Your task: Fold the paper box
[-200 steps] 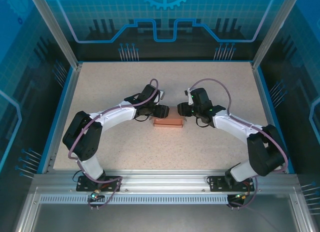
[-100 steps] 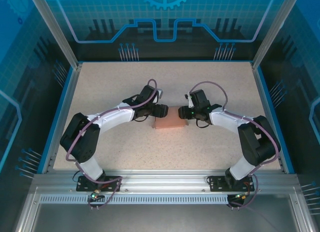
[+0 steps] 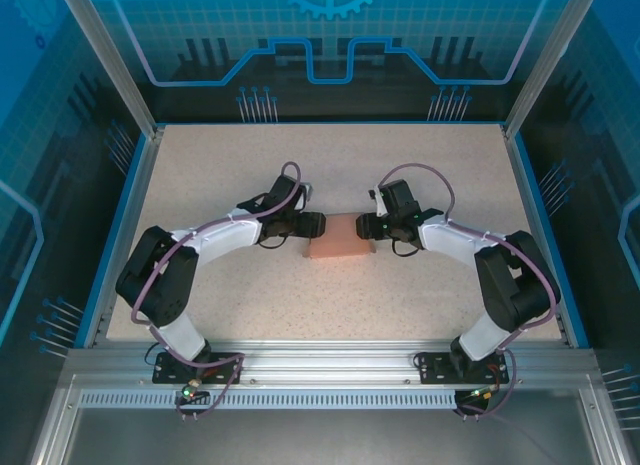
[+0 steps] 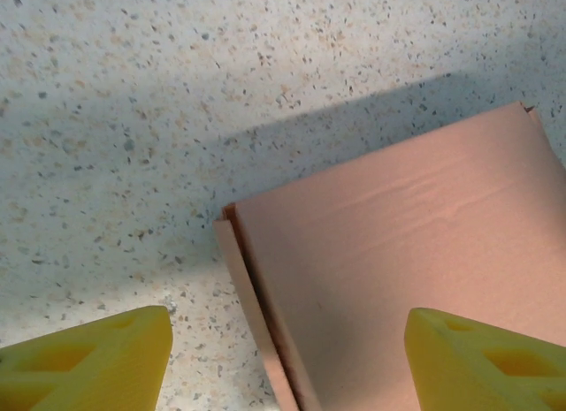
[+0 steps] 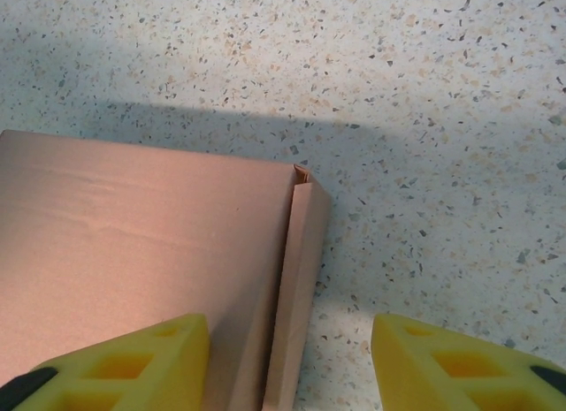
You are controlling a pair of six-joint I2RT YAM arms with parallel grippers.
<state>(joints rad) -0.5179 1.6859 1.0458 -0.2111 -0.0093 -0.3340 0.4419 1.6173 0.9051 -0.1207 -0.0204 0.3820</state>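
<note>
The paper box [image 3: 339, 237] is a small closed salmon-pink carton lying flat mid-table between both arms. My left gripper [image 3: 312, 225] is at its left end, open. In the left wrist view the box [image 4: 398, 270] shows its broad top and a narrow end flap; the left gripper [image 4: 285, 349] straddles that end, one yellow fingertip [image 4: 97, 358] over the table, the other over the top. My right gripper [image 3: 366, 225] is open at the right end. In the right wrist view the box [image 5: 133, 252] and its end flap [image 5: 296, 278] lie between the right gripper [image 5: 290, 358] fingers, untouched.
The speckled table [image 3: 220, 165] is bounded by blue rails and aluminium posts at the sides and back. Both arm bases stand at the near edge. Purple cables loop above each wrist.
The box has gone from a narrow strip to showing its broad face. The right arm folded its elbow inward. The left gripper has drawn slightly left, away from the box.
</note>
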